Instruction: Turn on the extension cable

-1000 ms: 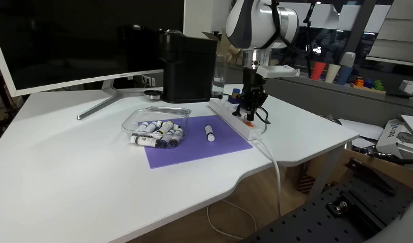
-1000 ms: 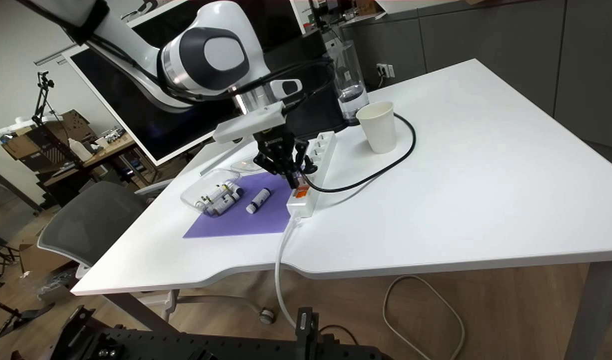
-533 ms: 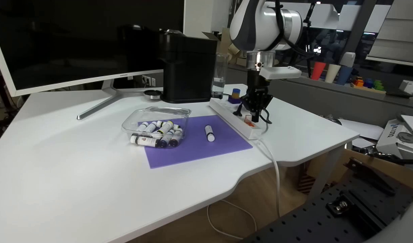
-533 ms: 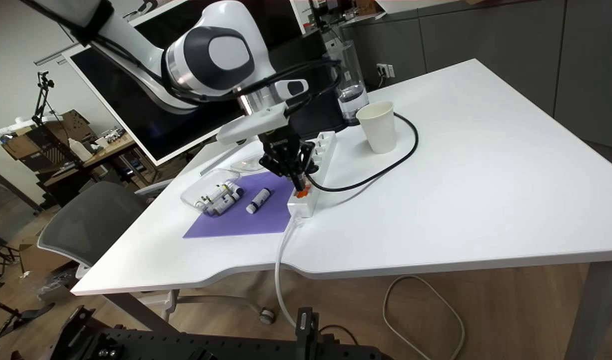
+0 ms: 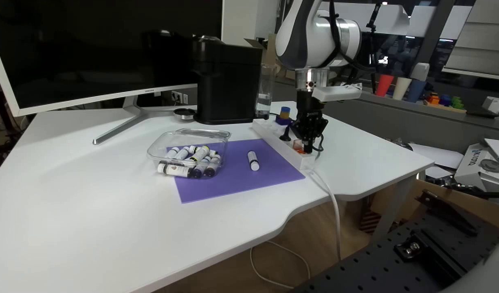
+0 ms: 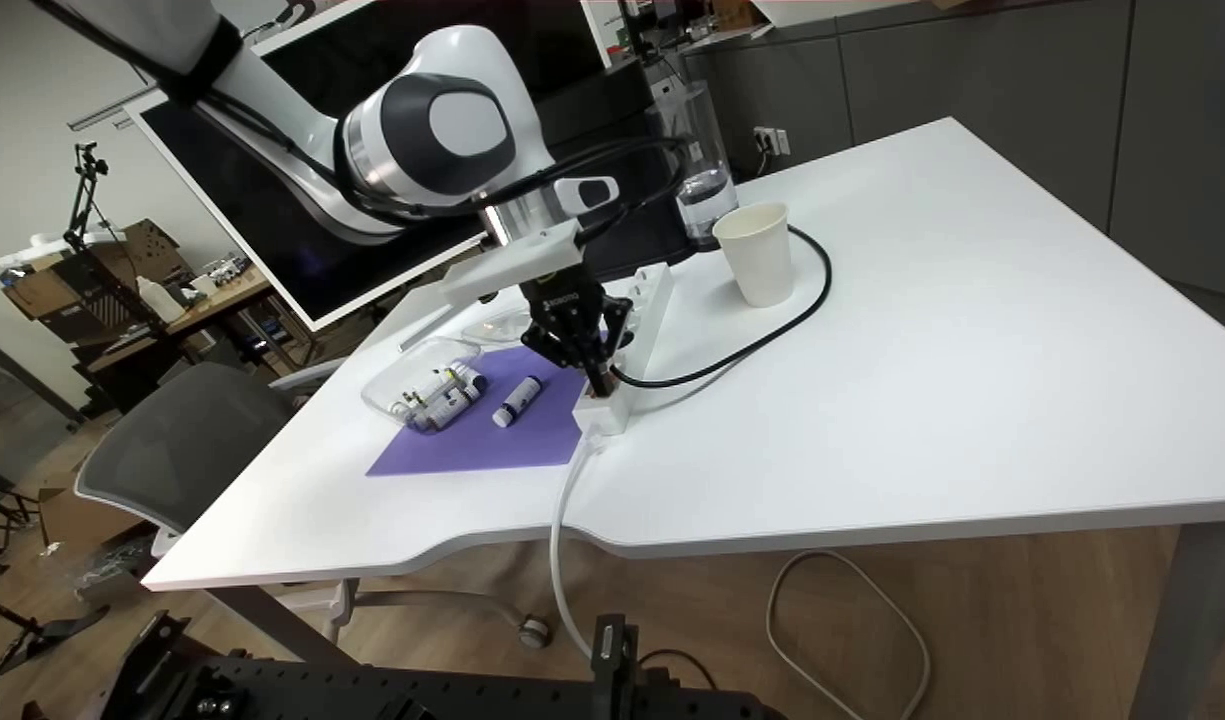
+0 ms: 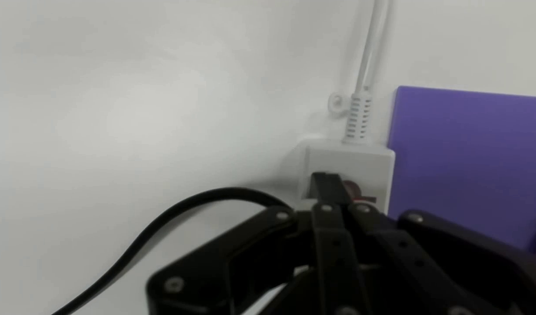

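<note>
In an exterior view, right of centre, the extension cable's long white power strip (image 5: 282, 147) lies on the white table (image 5: 90, 203), just beside the flat purple rectangular mat (image 5: 233, 185). Thin white cord (image 5: 337, 211) leaves its near end, hangs over the table edge. Black two-fingered gripper (image 5: 308, 150) points down, fingers closed together, tips beside or touching the orange-red switch (image 5: 299, 149); cannot tell which. Wrist view, lower left: black cable (image 7: 149, 232) curves up behind the gripper.

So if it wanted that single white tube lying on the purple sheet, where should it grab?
Probably the middle of the white tube, from straight above, pinching its two long sides: it's a slim cylinder lying on its side, apart from the clear tub.
</note>
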Controlling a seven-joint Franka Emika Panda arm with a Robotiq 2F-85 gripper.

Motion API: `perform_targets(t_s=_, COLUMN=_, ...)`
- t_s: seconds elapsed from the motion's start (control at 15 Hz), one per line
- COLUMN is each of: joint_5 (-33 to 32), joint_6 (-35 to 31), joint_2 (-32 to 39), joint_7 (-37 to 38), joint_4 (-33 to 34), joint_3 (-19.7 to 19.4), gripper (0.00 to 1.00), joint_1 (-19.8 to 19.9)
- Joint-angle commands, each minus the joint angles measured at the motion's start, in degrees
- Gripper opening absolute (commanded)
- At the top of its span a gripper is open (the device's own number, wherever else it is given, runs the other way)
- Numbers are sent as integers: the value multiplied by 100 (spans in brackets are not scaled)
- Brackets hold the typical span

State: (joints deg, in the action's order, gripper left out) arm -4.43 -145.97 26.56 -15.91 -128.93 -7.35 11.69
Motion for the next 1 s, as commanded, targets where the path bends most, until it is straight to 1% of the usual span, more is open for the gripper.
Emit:
perform_targets(t_s=0.0, joint_5=-171, joint_6=-9, joint_2=82, joint_7=19, joint_4=126, joint_3=36, gripper=0, joint_1=-38)
perform_targets(t_s=0.47, joint_5=-289, joint_6=-181, joint_2=-41, joint_7=-113, joint_4=29, joint_3=131, gripper=0, joint_1=-56)
perform_targets(t_s=0.93, joint_5=-224, joint_6=-299, joint_2=96, joint_7=-149, joint_4=130, joint_3=167, gripper=0, joint_1=4)
